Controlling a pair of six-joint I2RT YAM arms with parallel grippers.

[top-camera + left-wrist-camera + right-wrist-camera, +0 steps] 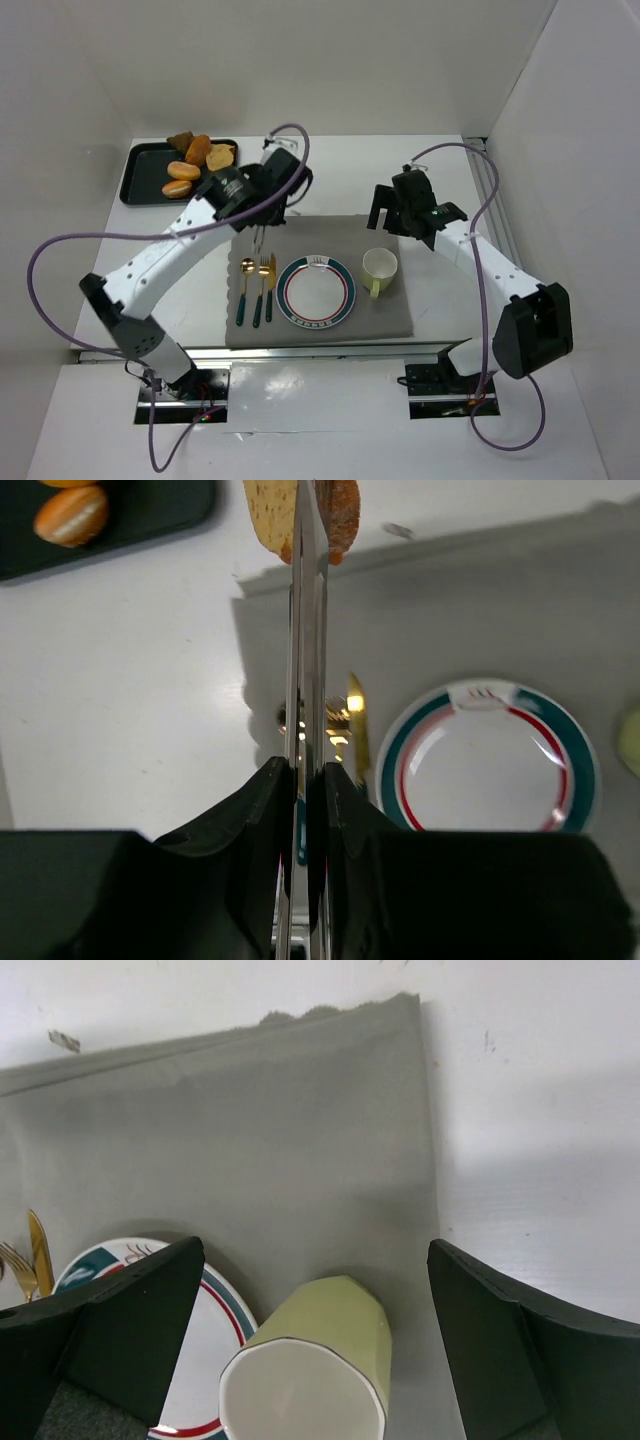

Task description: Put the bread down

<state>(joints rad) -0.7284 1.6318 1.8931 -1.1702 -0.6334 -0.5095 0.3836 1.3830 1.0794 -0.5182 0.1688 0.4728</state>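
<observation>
The white table (340,175) carries everything. Along the middle of its near edge lies the grey cloth mat (330,235), and in the far-left corner sits the black rectangular tray (140,168). My left arm (170,250) reaches over the mat's far-left corner, my right arm (480,260) over its right part.

Close to the mat's near edge is the round white plate with teal and red rings (316,295). A few small dark strokes mark its far rim — too small to read. Just right of it stands the pale yellow-green cup (379,266), handle toward the near edge. The tray holds round glossy buns (183,171), a dark lumpy pastry (180,140) and one flat toasted slice (221,155) at its right end.

My left claw (305,775) is clamped on thin steel tongs (307,650), whose blades almost touch and run toward the far edge. At their tips is the bread (268,515), over bare table just past the mat's far-left corner, right of the tray. A pale speckled face shows left of the blades and an orange-brown part right of them; whether that is one slice or two I cannot tell. What shows runs lengthwise along the tongs, rounded end toward the near edge — the far part is cut off.

My right claw (316,1250) hangs wide open above the cup, touching nothing.

Left of the plate lies gold-headed cutlery with dark handles (258,285), side by side, heads toward the far edge.
</observation>
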